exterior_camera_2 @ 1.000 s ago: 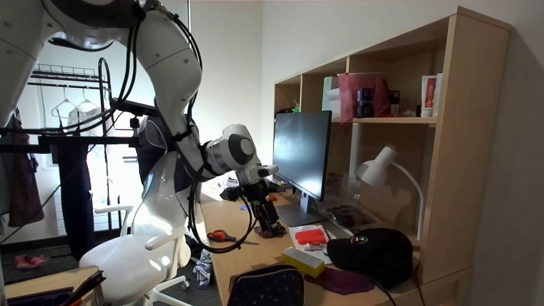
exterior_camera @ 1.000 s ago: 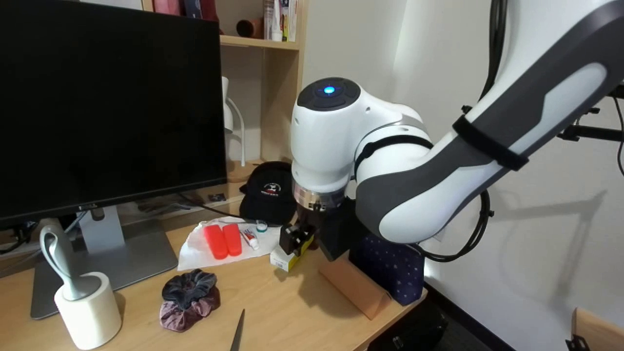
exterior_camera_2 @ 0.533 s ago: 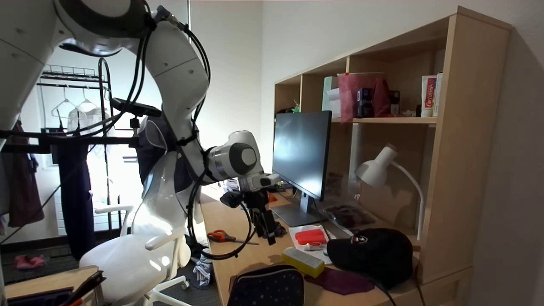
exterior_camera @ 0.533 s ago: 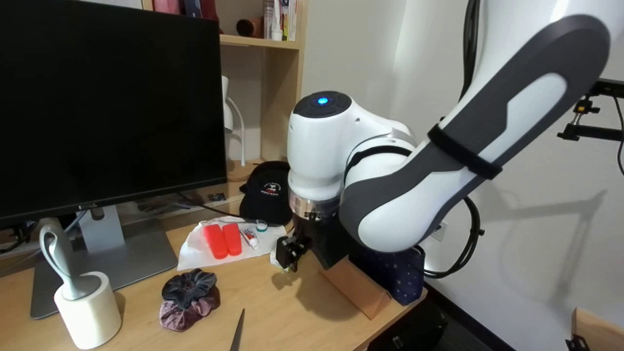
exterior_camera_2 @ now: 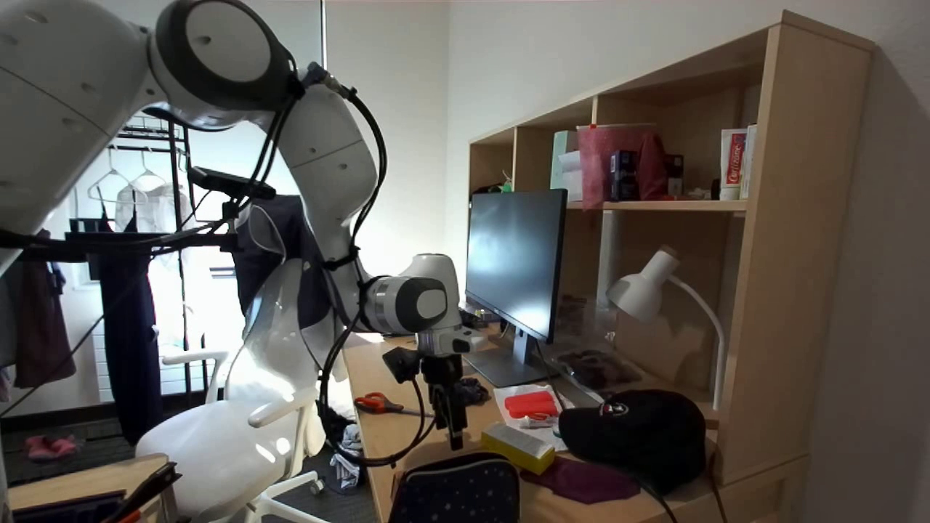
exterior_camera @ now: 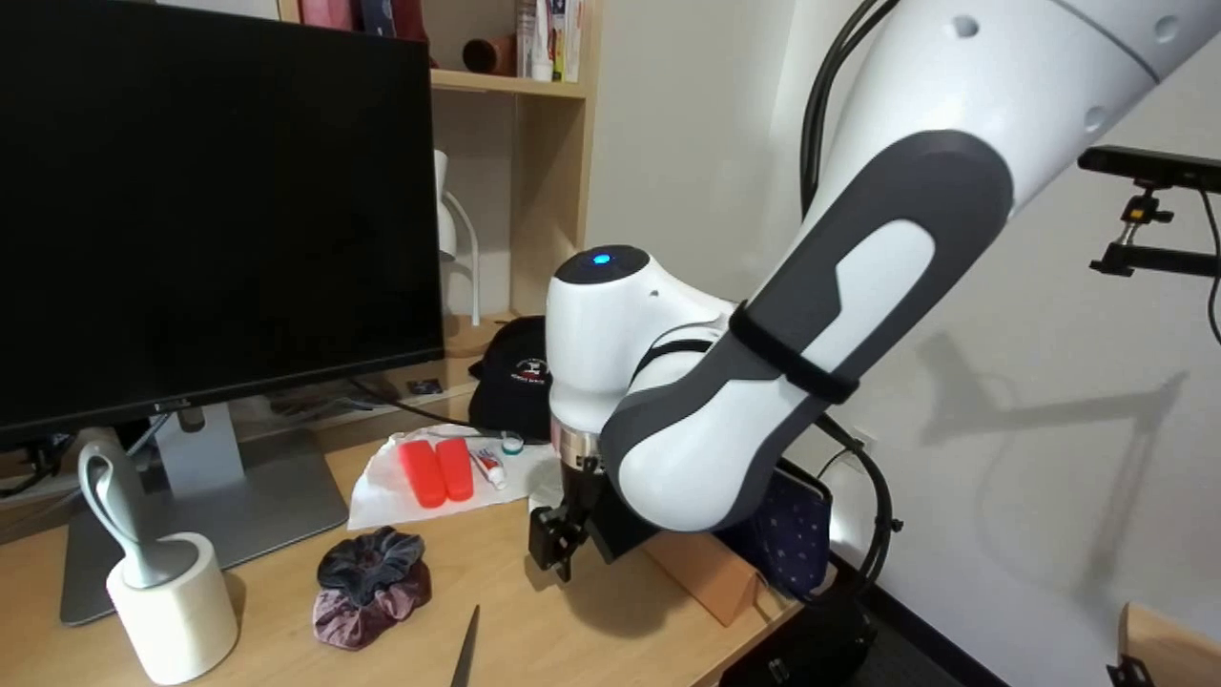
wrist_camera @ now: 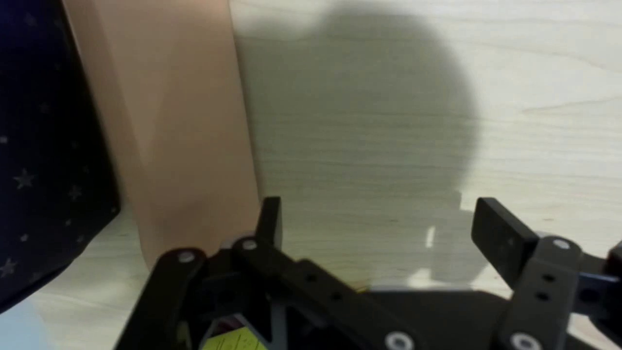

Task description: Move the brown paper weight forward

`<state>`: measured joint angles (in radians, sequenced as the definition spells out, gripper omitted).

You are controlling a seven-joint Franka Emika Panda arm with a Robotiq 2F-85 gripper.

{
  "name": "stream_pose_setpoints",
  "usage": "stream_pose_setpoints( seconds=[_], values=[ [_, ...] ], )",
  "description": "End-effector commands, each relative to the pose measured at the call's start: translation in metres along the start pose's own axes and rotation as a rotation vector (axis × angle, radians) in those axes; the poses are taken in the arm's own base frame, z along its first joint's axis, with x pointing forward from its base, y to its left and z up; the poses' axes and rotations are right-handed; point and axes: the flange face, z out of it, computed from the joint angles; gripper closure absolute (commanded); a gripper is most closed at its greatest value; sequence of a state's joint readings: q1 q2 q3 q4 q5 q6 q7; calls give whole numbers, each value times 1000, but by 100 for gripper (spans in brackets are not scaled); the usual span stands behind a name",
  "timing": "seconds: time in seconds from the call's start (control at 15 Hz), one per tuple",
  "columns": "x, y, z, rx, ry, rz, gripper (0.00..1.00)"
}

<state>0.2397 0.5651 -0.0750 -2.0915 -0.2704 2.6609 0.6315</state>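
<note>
The brown paper weight (exterior_camera: 711, 572) is a plain tan block lying near the desk's edge, along the navy pouch. In the wrist view the paper weight (wrist_camera: 194, 121) fills the left, its long edge running down to the left finger. In an exterior view only a sliver of it (exterior_camera_2: 397, 481) shows behind the pouch. My gripper (wrist_camera: 376, 218) is open and empty, its fingers wide apart over bare desk beside the block. The left finger overlaps the block's edge in view; whether it touches I cannot tell. The gripper also shows in both exterior views (exterior_camera: 555, 544) (exterior_camera_2: 450, 425).
A navy star-patterned pouch (exterior_camera: 787, 530) stands against the block's far side. A yellow-and-white box (exterior_camera_2: 519, 447) lies close to the gripper. Scrunchies (exterior_camera: 370, 587), scissors (exterior_camera_2: 381, 404), red cases (exterior_camera: 437, 471), a black cap (exterior_camera_2: 636, 436) and a monitor (exterior_camera: 210, 210) are on the desk.
The arm has come down and the gripper has moved lower, nearer the desk, and closer to the pouch in an exterior view. The block, pouch and box have not visibly moved.
</note>
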Motion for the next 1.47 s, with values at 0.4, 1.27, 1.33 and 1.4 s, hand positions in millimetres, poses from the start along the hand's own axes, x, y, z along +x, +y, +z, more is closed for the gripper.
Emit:
stream_pose_setpoints(
  seconds=[0.4, 1.27, 1.33, 1.4],
  values=[
    [9, 13, 36, 7, -43, 55, 0],
    [12, 33, 37, 33, -50, 98, 0],
    [12, 34, 38, 33, -53, 99, 0],
    [12, 36, 38, 35, -55, 98, 0]
  ],
)
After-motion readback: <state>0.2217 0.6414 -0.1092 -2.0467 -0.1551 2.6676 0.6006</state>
